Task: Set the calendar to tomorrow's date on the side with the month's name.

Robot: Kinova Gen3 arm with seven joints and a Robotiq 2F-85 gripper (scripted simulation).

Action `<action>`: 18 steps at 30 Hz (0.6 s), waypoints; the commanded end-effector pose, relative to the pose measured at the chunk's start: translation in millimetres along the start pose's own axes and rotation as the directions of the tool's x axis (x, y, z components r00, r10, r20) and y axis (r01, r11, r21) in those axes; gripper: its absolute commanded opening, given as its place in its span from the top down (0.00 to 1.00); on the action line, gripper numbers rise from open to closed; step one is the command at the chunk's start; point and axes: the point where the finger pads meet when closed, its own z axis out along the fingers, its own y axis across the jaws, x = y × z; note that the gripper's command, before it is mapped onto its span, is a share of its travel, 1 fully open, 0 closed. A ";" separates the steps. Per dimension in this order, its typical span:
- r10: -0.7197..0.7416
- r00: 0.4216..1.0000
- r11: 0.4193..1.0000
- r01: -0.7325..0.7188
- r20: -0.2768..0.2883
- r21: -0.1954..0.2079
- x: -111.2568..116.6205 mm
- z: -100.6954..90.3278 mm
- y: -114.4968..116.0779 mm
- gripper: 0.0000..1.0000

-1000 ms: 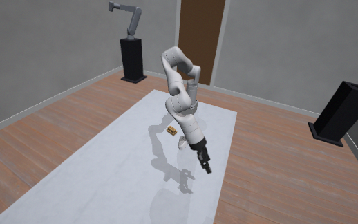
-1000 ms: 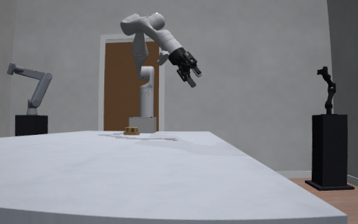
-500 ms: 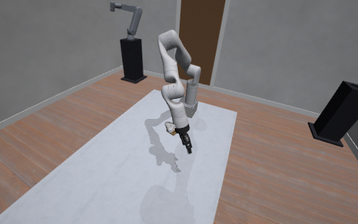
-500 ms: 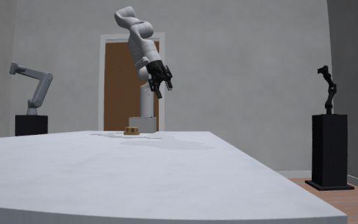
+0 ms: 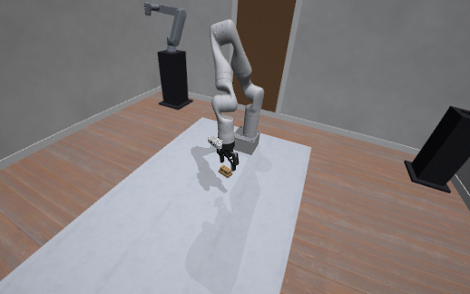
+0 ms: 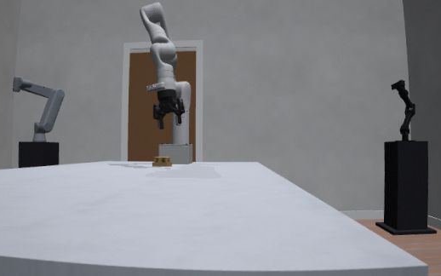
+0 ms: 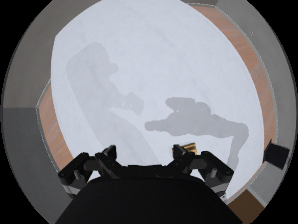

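The two-finger gripper (image 5: 228,161) (image 6: 169,123) (image 7: 144,151) is open, its fingers spread wide with nothing between them; it points down above the table (image 5: 155,213) (image 6: 188,213) (image 7: 150,65). The pale arm (image 5: 223,82) (image 6: 163,57) arches up from the wrist and back to a grey base block (image 5: 247,146) (image 6: 167,153) at the table's far end in the exterior view. Below the gripper, apart from it, the wooden calendar (image 5: 225,171) (image 6: 162,162) (image 7: 190,148) rests on the table (partly hidden by a finger in the wrist view). Its cubes sit in the tray; their digits are too small to read with certainty. Beyond the table, two black pedestals (image 5: 174,78) (image 6: 406,183) carry other arms.
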 end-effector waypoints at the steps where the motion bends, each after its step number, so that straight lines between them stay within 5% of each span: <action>1: -0.026 0.999 0.999 0.026 -0.018 -0.028 -8.0 -9.2 29.3 0.00; 9: -0.153 0.988 0.983 0.151 -0.003 -0.103 -48.0 -12.9 94.8 0.00; 18: -0.193 0.981 0.973 0.193 0.009 -0.125 -63.3 -14.5 115.8 0.00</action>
